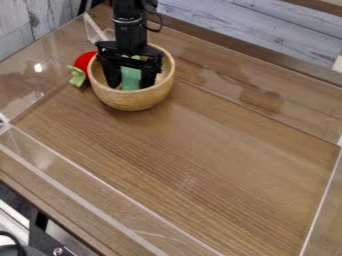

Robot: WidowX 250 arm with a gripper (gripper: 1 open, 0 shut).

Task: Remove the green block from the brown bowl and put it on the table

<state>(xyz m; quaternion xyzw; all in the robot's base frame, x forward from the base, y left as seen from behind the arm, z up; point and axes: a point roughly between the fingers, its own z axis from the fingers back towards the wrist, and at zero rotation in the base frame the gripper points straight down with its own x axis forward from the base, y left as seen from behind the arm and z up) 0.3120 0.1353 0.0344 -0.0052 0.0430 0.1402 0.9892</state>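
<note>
Reaching straight down into the brown bowl [131,94], the black hand [132,74] has its fingers spread wide on either side of the green block [131,79] inside. The bowl sits at the worktop's [201,140] far left, touching a red-and-green toy [83,67].

A red-and-green toy [83,67] sits at the far left, low clear plastic walls [27,48] nearby, grey wooden planks [254,22] behind.
</note>
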